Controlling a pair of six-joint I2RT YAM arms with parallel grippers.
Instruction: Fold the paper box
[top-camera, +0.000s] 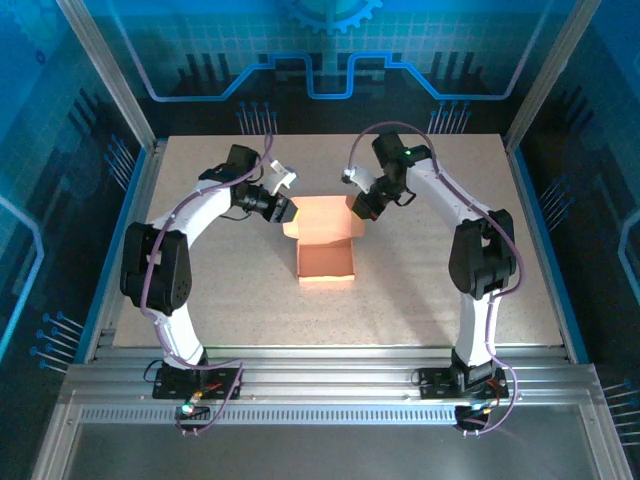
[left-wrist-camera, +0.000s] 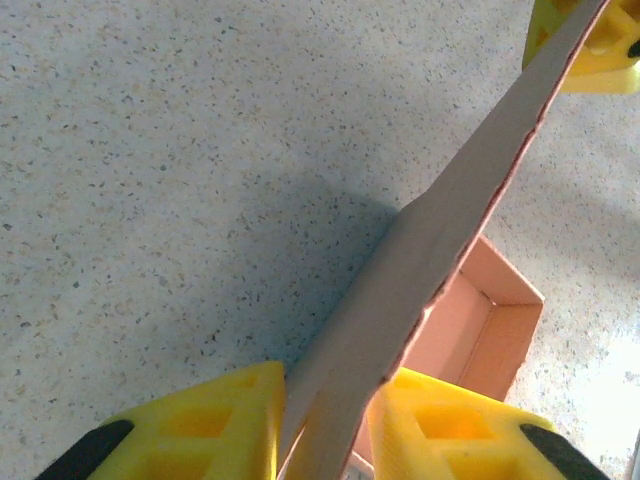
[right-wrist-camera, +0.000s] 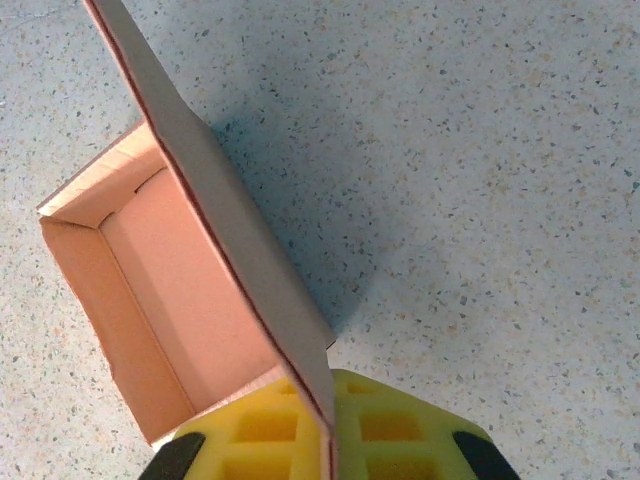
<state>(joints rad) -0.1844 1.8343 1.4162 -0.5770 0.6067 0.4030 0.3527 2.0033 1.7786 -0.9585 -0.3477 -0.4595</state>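
Note:
The paper box (top-camera: 325, 262) is a salmon-orange open tray in the middle of the table, with its lid flap (top-camera: 322, 215) raised at the far side. My left gripper (top-camera: 284, 211) is part open around the flap's left end. In the left wrist view the flap (left-wrist-camera: 440, 230) runs up between the yellow fingers of the left gripper (left-wrist-camera: 325, 420), with the tray (left-wrist-camera: 480, 320) behind. My right gripper (top-camera: 358, 207) is shut on the flap's right end. In the right wrist view the right gripper (right-wrist-camera: 330, 430) pinches the flap's edge, and the tray's inside (right-wrist-camera: 170, 280) lies to the left.
The speckled tabletop (top-camera: 430, 300) stretches around the box, with metal rails (top-camera: 330, 385) along the near edge. Blue panel walls (top-camera: 330, 60) enclose the back and sides. A yellow finger of the right gripper (left-wrist-camera: 590, 50) shows at the top right of the left wrist view.

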